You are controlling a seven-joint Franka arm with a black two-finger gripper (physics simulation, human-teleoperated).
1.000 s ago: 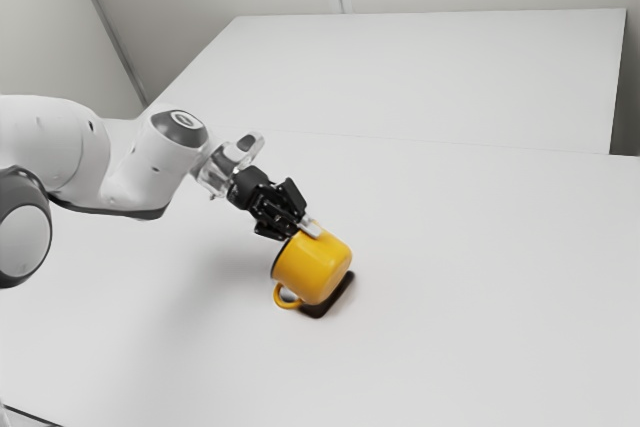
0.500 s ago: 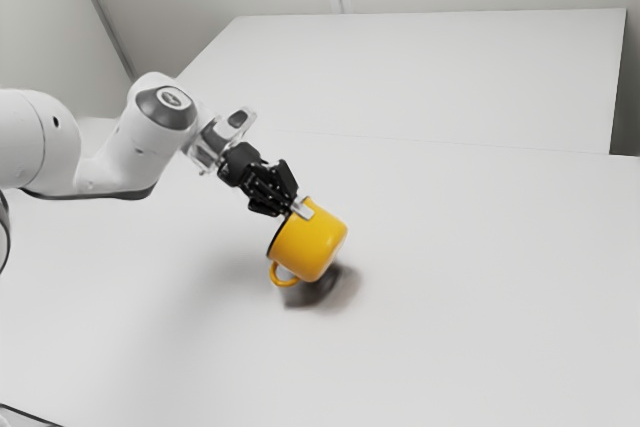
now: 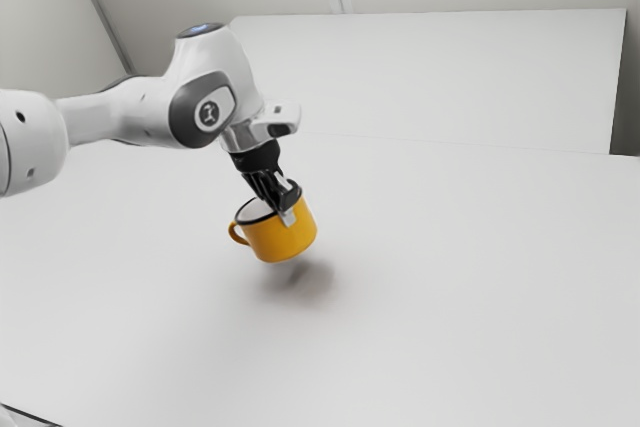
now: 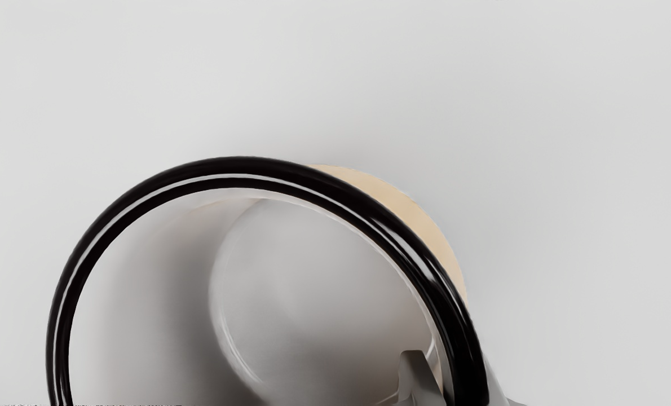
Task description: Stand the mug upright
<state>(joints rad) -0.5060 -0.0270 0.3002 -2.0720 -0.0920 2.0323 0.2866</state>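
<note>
Mug [image 3: 284,240] and claw [image 3: 281,210] hang above the tabletop [image 3: 450,287], tilted; I have the mug's side pinched from inside and outside at the black rim [image 4: 228,165], I judge so its base can swing down level with the handle [image 3: 233,233] clear. Its body lies just below the claw, mouth facing up towards it, handle on the side away from my grip.
</note>
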